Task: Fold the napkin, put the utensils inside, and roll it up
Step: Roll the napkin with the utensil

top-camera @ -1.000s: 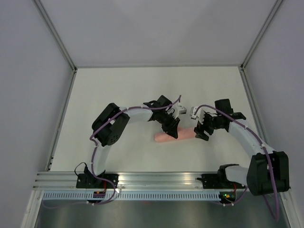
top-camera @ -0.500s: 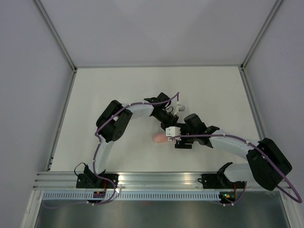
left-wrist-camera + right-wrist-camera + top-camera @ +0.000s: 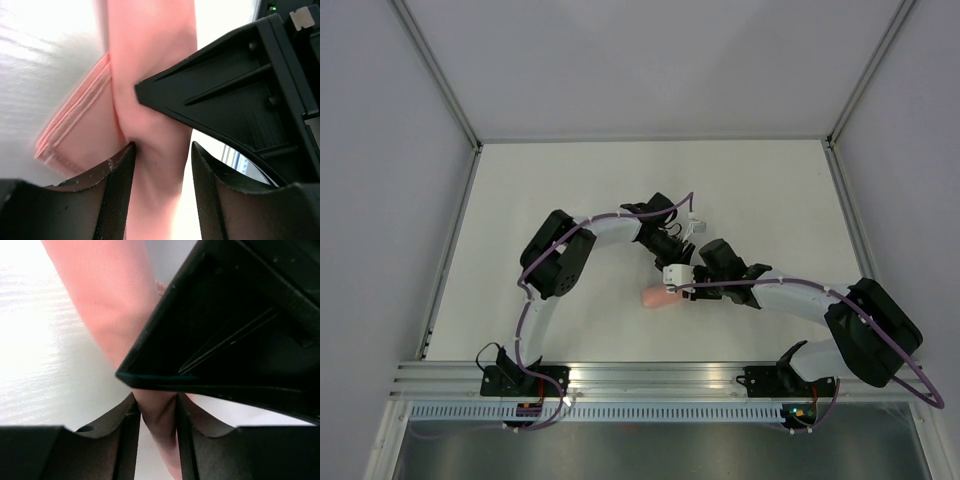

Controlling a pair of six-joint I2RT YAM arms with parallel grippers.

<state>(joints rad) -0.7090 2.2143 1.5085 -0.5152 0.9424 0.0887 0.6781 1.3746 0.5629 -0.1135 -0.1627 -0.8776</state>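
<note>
The napkin [image 3: 654,297] lies as a slim roll mid-table [image 3: 570,190], nearer the front edge. The left gripper [image 3: 161,155] straddles it; whether it grips or sits loose, I cannot tell. Just beside it, the right gripper [image 3: 156,405] pinches the roll between narrow jaws. Rolling looks nearly done. Next comes letting go without unrolling it. No utensils or containers show.

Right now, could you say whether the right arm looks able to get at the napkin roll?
Probably yes: the jaws of the right gripper straddle the napkin roll and seem to pinch it; the left gripper crowds alongside without blocking.
</note>
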